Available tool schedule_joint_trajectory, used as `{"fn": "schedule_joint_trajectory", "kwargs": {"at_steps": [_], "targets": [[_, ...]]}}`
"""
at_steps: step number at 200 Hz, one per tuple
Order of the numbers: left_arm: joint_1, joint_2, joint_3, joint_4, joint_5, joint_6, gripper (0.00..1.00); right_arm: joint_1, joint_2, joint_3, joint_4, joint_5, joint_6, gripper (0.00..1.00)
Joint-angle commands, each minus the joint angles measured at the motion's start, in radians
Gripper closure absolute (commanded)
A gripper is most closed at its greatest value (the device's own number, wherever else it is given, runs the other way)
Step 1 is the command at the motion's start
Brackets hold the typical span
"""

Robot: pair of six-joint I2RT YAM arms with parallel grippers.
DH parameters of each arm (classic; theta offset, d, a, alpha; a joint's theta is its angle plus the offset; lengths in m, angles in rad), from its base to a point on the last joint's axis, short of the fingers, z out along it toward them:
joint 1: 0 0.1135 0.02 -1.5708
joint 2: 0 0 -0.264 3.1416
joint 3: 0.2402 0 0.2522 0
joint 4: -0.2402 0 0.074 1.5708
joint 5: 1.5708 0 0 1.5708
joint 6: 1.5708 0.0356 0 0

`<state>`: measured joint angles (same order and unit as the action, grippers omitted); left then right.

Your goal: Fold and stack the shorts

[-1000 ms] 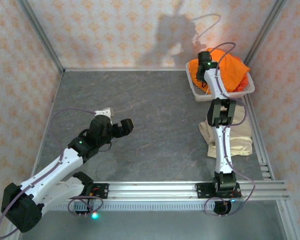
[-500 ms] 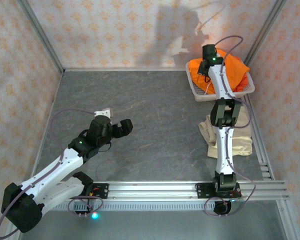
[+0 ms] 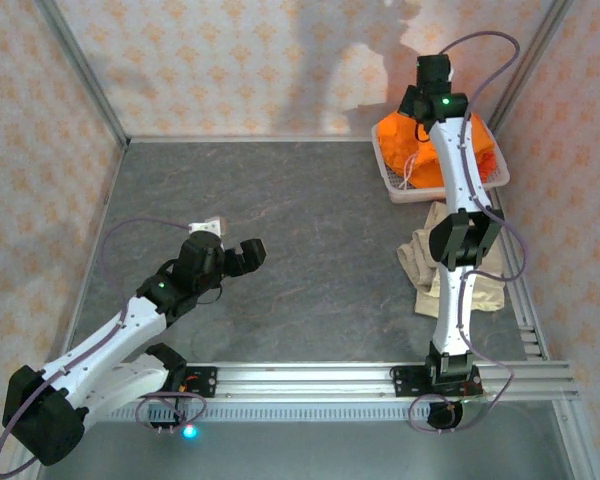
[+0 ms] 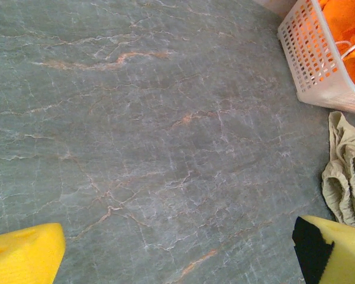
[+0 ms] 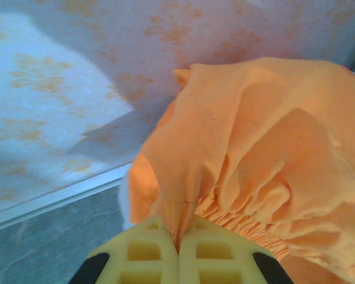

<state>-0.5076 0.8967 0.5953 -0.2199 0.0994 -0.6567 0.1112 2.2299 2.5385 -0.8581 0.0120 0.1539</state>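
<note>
We saw R gripper (image 5: 178,244) clamped on orange shorts (image 5: 254,160), cloth trailing down into basket (image 4: 310,59); L gripper (image 3: 230,240) gaped wide, well apart.

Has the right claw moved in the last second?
Yes: in the top view the right claw, shut on the orange shorts, rose nearly straight up above the white basket.
</note>
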Motion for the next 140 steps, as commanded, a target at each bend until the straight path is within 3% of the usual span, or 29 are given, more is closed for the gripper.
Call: {"fn": "schedule_joint_trajectory", "kwargs": {"at_steps": [1,140], "targets": [[0.009,-0.003,-0.015,0.006,-0.016,-0.004,0.00,0.040,-0.122,0.031,0.042,-0.078,-0.023,1.00],[0.009,-0.001,-0.025,0.031,-0.022,-0.036,0.00,0.341,-0.337,0.157,0.145,-0.563,0.073,1.00]]}}
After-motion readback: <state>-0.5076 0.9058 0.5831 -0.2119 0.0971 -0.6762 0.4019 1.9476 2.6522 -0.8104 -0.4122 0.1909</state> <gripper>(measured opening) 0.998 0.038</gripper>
